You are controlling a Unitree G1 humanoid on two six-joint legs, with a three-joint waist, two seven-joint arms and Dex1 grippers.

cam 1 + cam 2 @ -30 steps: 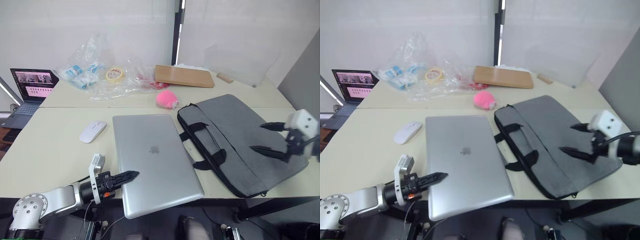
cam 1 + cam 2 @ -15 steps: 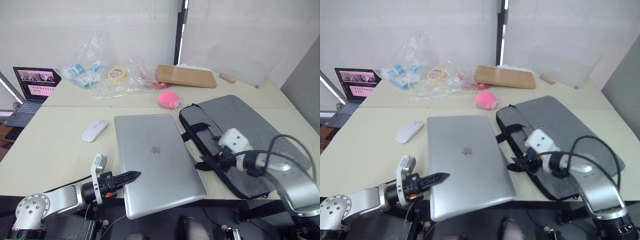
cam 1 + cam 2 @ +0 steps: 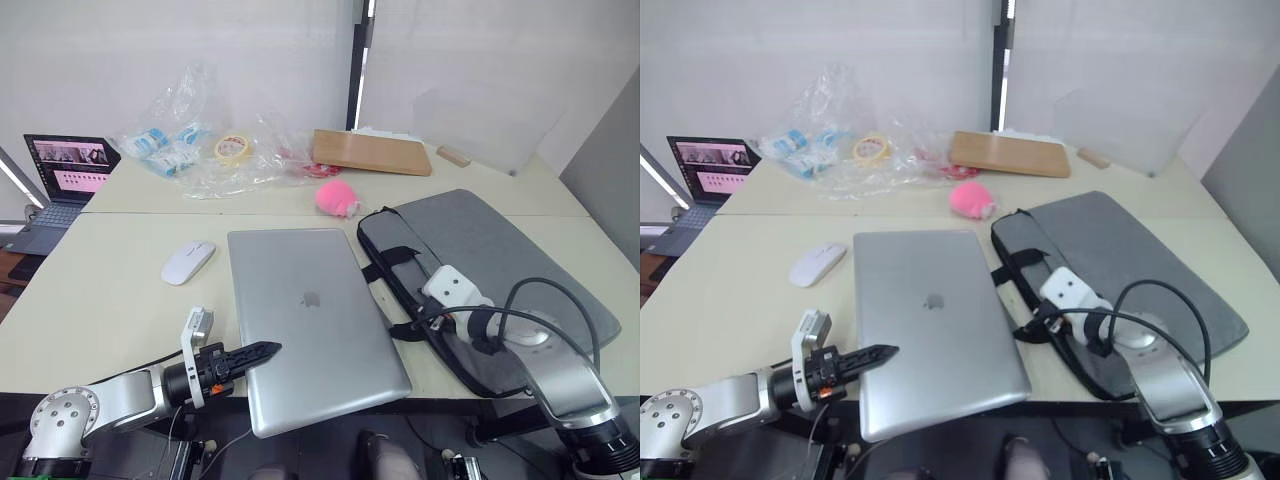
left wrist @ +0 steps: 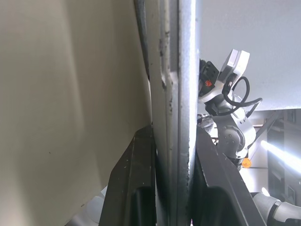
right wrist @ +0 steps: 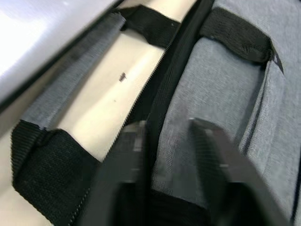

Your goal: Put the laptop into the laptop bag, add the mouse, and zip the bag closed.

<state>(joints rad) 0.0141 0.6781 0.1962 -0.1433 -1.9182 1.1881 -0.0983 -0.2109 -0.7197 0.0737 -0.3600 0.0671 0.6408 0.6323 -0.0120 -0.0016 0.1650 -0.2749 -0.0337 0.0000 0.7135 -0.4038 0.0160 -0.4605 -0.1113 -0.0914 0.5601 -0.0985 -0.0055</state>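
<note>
Pinching the left edge of the laptop in my left gripper, I had the right gripper, fingers parted, at the laptop bag opening, the mouse beyond my left gripper unpacked, nothing zipped.

The laptop shows edge-on as a thin silver slab running up the middle of the view, its edge clamped between the two black fingers of the left gripper — one finger on each face. On one side lies the pale table, on which the laptop rests. Past the laptop's edge, the robot's other arm shows — white and grey, with a looped black cable.
</note>
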